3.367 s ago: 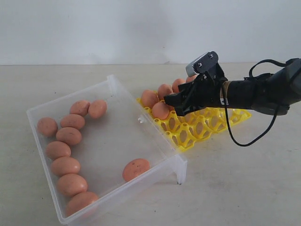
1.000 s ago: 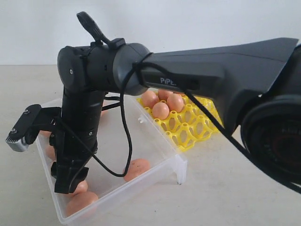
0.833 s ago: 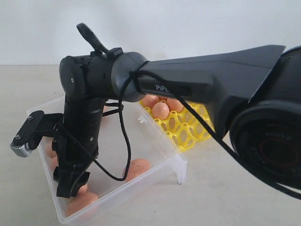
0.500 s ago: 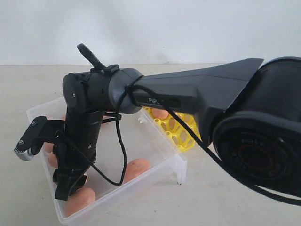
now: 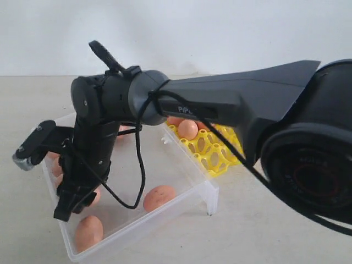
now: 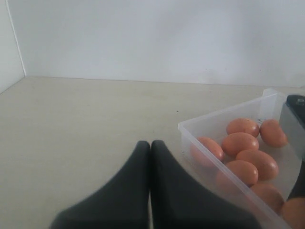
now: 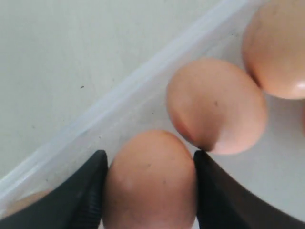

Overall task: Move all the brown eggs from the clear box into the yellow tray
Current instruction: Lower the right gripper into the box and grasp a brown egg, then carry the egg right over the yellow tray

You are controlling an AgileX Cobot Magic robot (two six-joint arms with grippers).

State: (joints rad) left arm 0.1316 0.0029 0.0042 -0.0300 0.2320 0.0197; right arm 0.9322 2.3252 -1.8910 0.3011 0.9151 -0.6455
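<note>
Right claw clenched on one brown egg, a finger flush against each side, low inside the clear box by its wall; left claw closed on nothing over the desk beside the box. Brown eggs are matte orange-brown ovals with faint dark specks. Exterior view: arm blocks most of the box, two loose eggs show near its front, several eggs sit in the yellow tray behind. Left wrist view shows the row of eggs along the wall. Arm carries white lettering starting "PiP", rest unclear
</note>
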